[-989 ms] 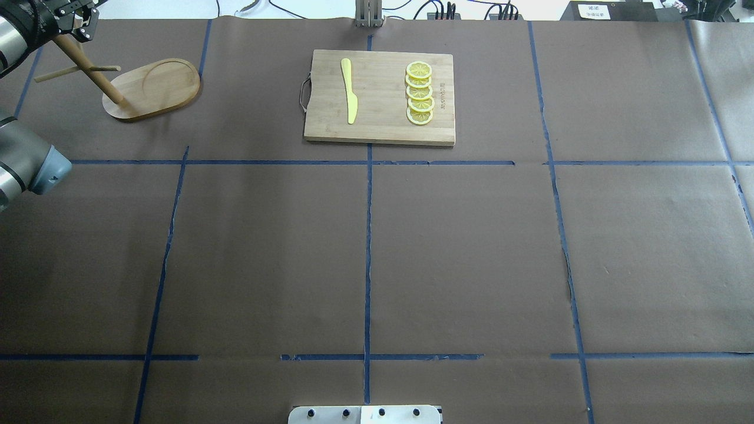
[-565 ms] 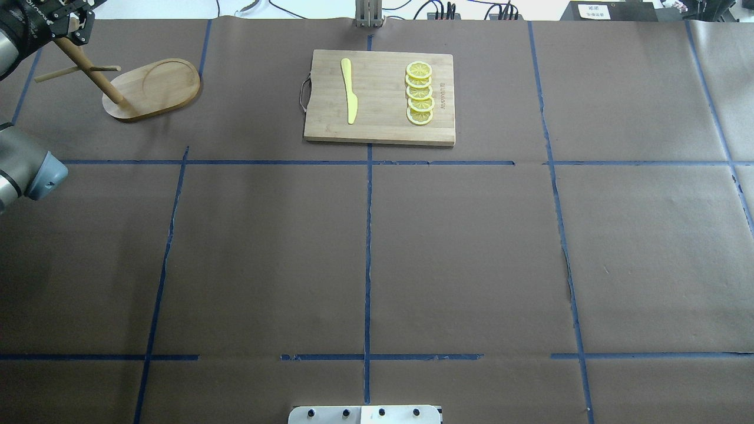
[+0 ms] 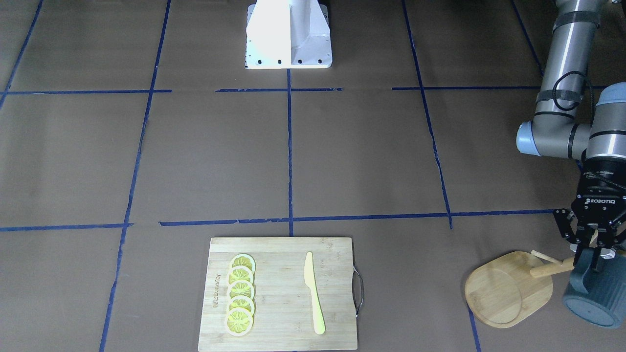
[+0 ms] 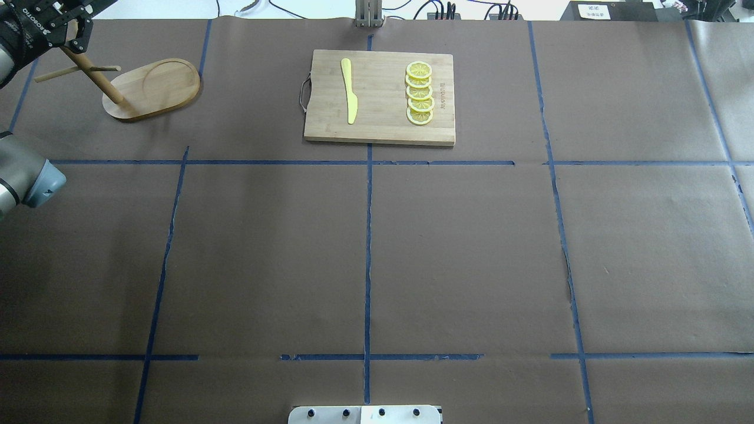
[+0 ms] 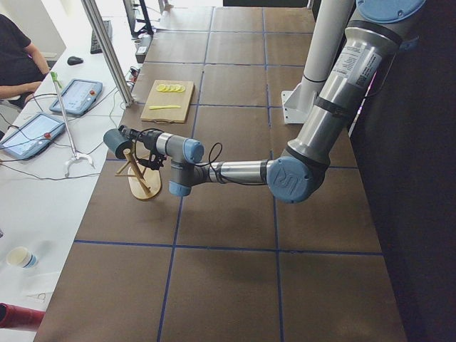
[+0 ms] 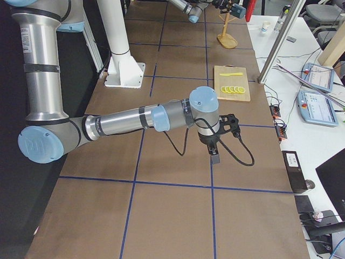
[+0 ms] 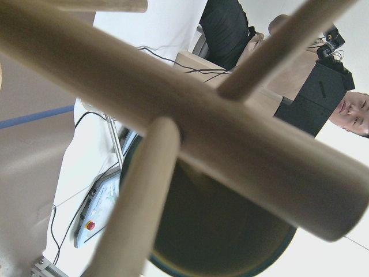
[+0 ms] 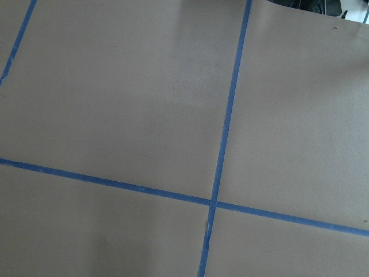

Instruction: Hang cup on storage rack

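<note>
Cup [image 3: 594, 293] hangs in the air at the robot's left end of the table [image 3: 342, 161], just beyond the top of the storage rack [image 3: 508, 288]. Its base is tipped toward the operators' side, and from here the left gripper [image 3: 593, 256] looks clamped onto its handle. Over the last second that gripper has moved back a little toward the robot's base and its elbow [image 4: 35, 179] has drawn back with it, while the rack has not budged. In the wrist view, pole and pegs cross right in front of the cup's dark mouth, so I'd say the arm is lining the handle up with a peg [image 3: 545, 257]. The handle shows between the left gripper's fingers, and the hanging looks not yet done. The right gripper [image 6: 215, 152] hangs over the table well away; I cannot tell how its claw stands. The cutting board [image 3: 279, 293] has not moved.
</note>
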Motion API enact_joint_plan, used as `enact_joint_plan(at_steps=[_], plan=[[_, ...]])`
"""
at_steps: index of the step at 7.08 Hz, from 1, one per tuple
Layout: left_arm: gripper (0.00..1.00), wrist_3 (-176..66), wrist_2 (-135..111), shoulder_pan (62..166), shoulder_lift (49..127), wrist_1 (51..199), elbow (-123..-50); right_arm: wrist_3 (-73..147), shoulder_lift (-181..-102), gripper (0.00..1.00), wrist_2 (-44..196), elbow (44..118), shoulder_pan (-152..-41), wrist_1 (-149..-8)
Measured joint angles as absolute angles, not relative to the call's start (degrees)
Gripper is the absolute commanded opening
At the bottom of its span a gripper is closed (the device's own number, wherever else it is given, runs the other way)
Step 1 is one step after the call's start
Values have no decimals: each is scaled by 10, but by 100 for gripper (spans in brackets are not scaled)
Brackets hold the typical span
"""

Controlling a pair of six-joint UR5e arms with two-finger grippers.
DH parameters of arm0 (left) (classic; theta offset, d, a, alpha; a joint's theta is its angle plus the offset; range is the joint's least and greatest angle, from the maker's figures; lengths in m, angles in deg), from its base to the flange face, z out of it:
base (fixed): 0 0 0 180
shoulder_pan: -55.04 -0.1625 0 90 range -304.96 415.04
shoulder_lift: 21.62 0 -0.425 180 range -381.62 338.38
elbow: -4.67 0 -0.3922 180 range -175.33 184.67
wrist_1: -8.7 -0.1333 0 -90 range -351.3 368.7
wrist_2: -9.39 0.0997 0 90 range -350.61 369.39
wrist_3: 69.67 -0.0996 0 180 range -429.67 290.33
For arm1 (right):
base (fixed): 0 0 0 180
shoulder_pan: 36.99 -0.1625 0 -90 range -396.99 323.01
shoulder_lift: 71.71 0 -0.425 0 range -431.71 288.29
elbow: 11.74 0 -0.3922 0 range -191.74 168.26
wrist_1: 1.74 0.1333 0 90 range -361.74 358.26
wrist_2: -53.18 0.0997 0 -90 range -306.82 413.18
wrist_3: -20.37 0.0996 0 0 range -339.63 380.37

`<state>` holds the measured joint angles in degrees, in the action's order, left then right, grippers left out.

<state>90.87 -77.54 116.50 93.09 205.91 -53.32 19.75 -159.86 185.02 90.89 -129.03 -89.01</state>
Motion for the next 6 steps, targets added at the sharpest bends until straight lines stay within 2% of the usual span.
enact_joint_plan(at_steps=[3, 4, 6], plan=[[6, 917, -775, 1163, 931, 2097, -509, 198, -1599, 100, 1850, 909, -1290, -890], [9, 927, -775, 1163, 931, 2106, -503, 198, -1599, 100, 1850, 909, -1291, -890], [38, 937, -774, 1162, 931, 2117, -496, 198, -1599, 100, 1850, 909, -1291, -890]])
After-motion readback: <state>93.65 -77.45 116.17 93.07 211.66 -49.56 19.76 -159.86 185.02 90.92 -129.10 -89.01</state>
